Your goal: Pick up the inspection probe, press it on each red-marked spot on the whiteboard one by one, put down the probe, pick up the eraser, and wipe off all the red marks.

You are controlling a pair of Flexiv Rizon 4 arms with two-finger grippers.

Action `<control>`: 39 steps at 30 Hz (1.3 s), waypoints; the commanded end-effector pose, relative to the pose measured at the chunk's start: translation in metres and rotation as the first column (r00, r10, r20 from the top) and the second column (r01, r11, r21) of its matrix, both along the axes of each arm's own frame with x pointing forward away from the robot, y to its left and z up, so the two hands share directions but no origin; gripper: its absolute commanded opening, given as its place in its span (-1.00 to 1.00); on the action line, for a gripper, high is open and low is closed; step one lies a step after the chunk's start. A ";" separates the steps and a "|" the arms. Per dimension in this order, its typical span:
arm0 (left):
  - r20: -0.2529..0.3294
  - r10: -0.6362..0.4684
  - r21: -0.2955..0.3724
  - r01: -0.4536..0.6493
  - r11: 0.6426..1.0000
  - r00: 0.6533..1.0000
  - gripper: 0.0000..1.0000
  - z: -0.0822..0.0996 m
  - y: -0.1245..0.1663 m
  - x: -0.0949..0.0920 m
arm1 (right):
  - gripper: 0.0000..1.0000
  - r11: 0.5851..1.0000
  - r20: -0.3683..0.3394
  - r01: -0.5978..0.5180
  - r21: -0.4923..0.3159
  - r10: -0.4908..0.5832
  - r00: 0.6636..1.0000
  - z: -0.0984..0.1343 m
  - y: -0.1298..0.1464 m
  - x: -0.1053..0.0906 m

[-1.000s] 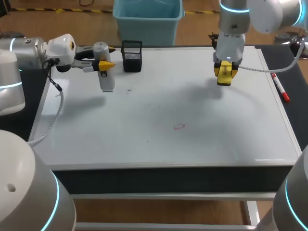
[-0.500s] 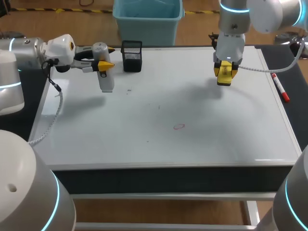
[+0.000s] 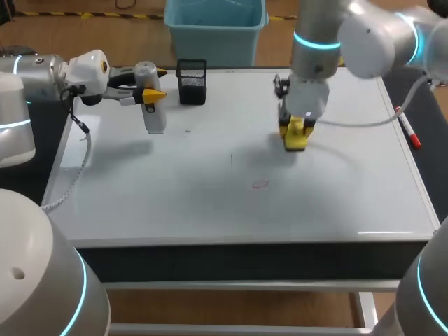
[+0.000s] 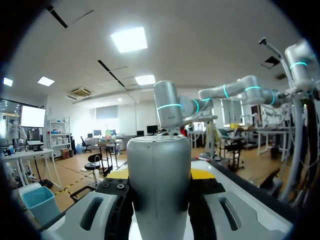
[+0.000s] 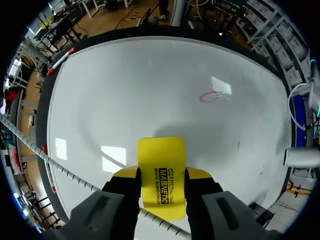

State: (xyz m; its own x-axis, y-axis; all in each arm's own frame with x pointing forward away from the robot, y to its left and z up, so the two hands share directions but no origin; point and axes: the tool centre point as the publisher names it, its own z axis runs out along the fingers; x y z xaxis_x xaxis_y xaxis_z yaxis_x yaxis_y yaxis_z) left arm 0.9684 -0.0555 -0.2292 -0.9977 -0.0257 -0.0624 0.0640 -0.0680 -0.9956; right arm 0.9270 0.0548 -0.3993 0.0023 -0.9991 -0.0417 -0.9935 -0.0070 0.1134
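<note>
A: What's at upper left?
B: A grey cylindrical inspection probe (image 3: 152, 105), upright, gripped.
A: And the eraser (image 3: 296, 134)?
B: Yellow, gripped, upper centre over the whiteboard (image 3: 210, 210). One red mark (image 3: 260, 184), a small loop, lies below it.

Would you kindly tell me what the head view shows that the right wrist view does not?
Only the head view: the right arm above its tool. Only the right wrist view: the eraser's printed face. Both: the probe, a black holder, the right tool holding that eraser over the whiteboard, and the red mark.
</note>
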 end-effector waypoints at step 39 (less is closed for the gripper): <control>0.001 -0.003 -0.003 0.003 1.000 1.000 -1.00 0.000 0.000 0.001 | -1.00 0.973 -0.037 0.203 -0.106 -0.208 0.977 -0.022 0.108 -0.081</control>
State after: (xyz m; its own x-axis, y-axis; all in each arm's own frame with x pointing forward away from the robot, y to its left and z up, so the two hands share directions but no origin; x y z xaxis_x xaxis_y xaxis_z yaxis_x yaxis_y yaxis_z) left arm 0.9685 -0.0557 -0.2293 -0.9977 -0.0254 -0.0623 0.0639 -0.0682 -0.9956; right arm 0.8484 0.1621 -0.4210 -0.2138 -0.9748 0.0633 -0.9622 0.2214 0.1585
